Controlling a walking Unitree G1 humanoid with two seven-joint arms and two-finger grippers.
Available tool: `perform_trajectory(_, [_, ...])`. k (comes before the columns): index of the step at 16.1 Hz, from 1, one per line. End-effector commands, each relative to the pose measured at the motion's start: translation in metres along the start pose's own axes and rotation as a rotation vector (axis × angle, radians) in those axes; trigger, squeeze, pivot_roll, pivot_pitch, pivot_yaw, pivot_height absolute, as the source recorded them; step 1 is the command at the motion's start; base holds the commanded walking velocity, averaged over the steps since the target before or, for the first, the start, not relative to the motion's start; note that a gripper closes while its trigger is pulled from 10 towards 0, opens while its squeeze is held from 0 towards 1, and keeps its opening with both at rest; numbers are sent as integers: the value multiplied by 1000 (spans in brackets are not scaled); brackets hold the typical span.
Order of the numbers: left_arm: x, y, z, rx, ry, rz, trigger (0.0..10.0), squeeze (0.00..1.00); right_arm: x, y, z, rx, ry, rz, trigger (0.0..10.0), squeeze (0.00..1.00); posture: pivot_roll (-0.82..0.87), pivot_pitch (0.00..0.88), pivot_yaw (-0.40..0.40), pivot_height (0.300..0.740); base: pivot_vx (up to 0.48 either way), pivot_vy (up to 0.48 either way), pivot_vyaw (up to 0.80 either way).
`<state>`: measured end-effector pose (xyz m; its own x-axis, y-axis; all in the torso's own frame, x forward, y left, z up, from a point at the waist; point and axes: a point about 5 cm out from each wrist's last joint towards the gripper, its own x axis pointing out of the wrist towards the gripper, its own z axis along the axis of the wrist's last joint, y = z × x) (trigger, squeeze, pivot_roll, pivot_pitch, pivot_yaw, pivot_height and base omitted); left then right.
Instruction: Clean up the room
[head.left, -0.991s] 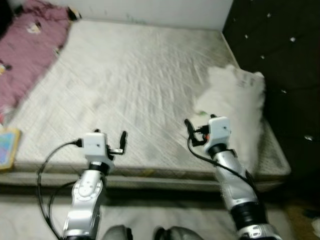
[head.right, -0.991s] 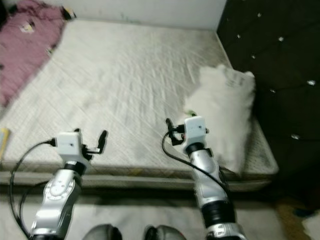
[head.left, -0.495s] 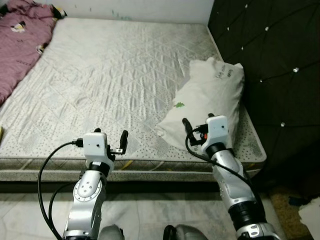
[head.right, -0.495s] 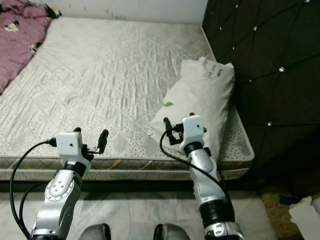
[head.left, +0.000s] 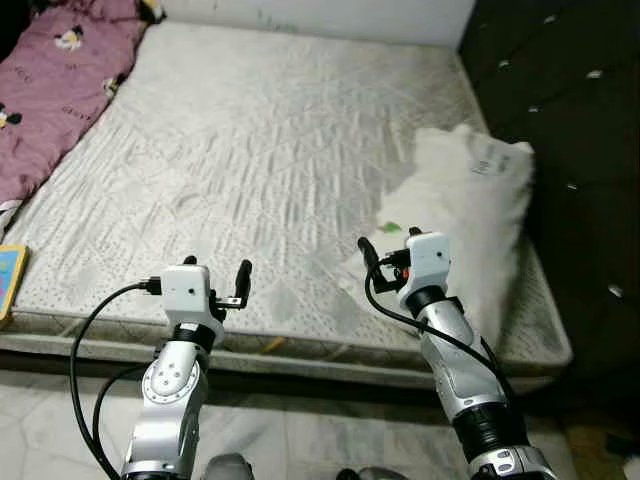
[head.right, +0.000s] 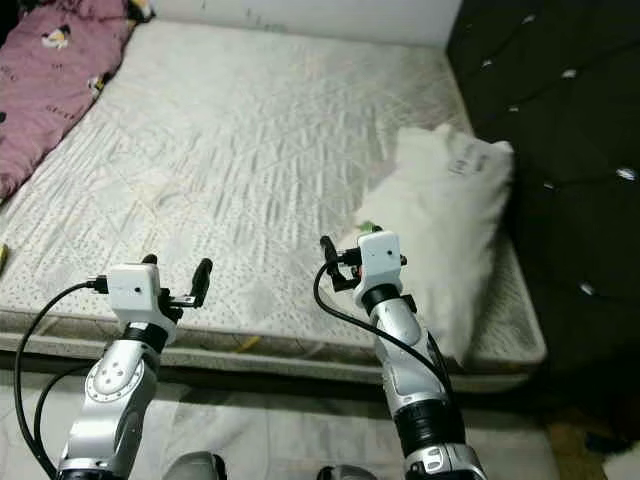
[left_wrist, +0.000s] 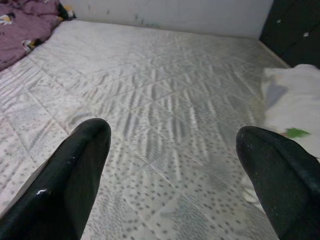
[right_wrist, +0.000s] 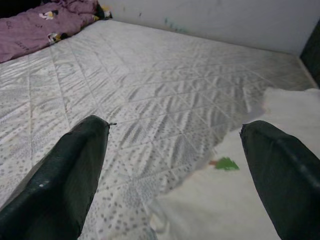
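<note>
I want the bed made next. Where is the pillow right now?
The white pillow lies on the mattress at the robot's right, against the dark tufted headboard, just beyond the right pincer.

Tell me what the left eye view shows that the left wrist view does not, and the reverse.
Left eye view adds: the right gripper, the black tufted headboard and a colourful flat book at the far left. Left wrist view adds: the left gripper close up, jaws open. Shared: white quilted mattress, white pillow, purple printed blanket.
</note>
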<state>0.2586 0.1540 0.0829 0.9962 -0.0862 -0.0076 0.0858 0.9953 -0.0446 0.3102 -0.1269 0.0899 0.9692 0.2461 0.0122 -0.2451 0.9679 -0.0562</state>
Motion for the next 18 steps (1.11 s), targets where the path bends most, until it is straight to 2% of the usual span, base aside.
perform_trajectory(1, [-1,0,0,-6,0,1,10000,0,0,-1,0,-7,-2,5,10000,0,53,112,-53,740,274,0,0])
perform_trajectory(4, [0,4,-4,-1,28,46,10000,0,0,-1,0,-8,1,7,10000,0,55,112,-56,740,0,0,0])
perform_trajectory(8, [-1,3,-2,11,23,40,10000,0,-1,-2,-2,-19,4,8,10000,0,57,116,-56,740,0,0,0])
perform_trajectory(10, [-1,3,-3,15,23,41,10000,0,-1,-2,-2,-20,2,11,10000,0,57,117,-56,740,0,0,650])
perform_trajectory(12, [-1,2,-3,18,24,39,10000,0,-1,-3,-2,-17,0,8,10000,0,57,118,-56,740,0,-321,675])
perform_trajectory(18, [-1,2,-3,17,25,39,10000,0,-1,-3,-2,-15,0,7,10000,0,57,115,-55,740,0,-408,0])
